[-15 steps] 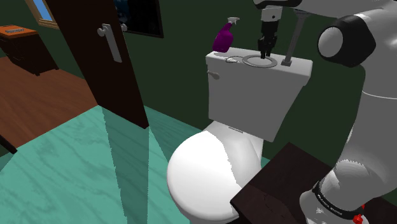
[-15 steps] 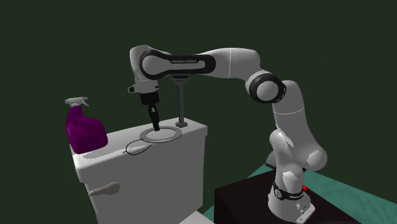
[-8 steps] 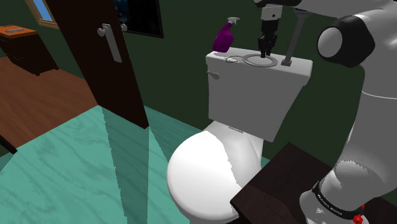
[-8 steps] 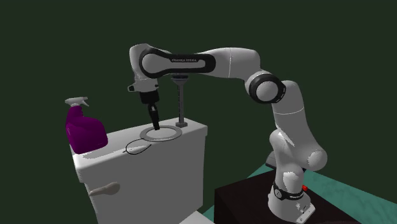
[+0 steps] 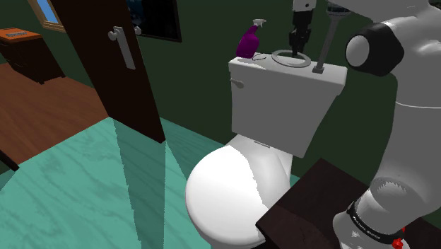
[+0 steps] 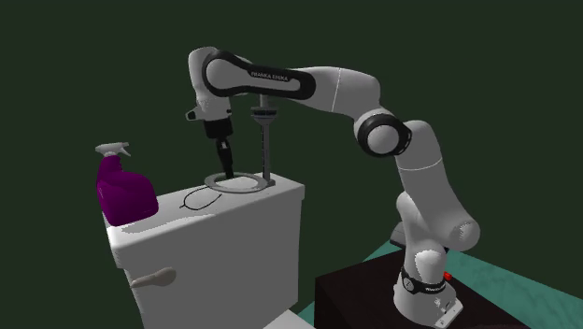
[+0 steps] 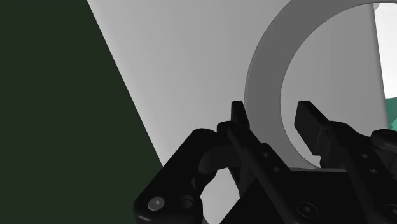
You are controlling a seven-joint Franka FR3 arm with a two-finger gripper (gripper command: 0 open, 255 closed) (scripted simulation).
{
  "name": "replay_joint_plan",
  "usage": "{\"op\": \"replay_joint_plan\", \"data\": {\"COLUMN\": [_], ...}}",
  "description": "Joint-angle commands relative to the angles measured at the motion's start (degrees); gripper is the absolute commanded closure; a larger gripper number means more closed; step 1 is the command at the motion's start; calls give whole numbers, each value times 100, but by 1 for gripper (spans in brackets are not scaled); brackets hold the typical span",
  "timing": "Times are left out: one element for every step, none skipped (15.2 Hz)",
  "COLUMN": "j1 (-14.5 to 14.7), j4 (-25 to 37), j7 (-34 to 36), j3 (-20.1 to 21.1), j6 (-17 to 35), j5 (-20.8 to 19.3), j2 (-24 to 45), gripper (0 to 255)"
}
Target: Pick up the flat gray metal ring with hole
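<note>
Tool [image 7: 273, 116] w/ narrow gap, tight on gray ring [image 7: 264, 73]

My glossy white arm [image 6: 318, 86] has dark joints, pale lettering well back from the all-black gripper [image 7: 275, 109], and a screw on its housing.

The arm [image 6: 299, 84] rises from its base [image 6: 425, 290] beside the tank [image 6: 234, 243], bends at the elbow [image 6: 383, 134] well above it, and reaches roughly level across over the tank's top. At the far end the wrist [image 6: 210, 107] turns down, so the gripper [image 6: 225, 174] points almost straight down just above the tank top. In the wrist view the two black fingers [image 7: 239, 118] stand a little apart, clasping the band of the ring [image 7: 264, 76] between them, the ring tilted.
</note>
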Motion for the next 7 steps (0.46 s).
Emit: {"op": "replay_joint_plan", "data": {"j1": [-54, -92, -135, -185, -244, -255, -254], "j4": [356, 560, 781, 1025, 1301, 1347, 1343], "j7": [-7, -15, -23, -31, -37, -38, -38], "j3": [4, 5, 7, 11, 17, 19, 19], "j6": [-232, -360, -495, -641, -801, -827, -825], "j5": [45, 72, 102, 137, 177, 184, 183], "j2": [128, 204, 291, 389, 505, 524, 522], "gripper": [255, 255, 255, 255, 255, 255, 255]}}
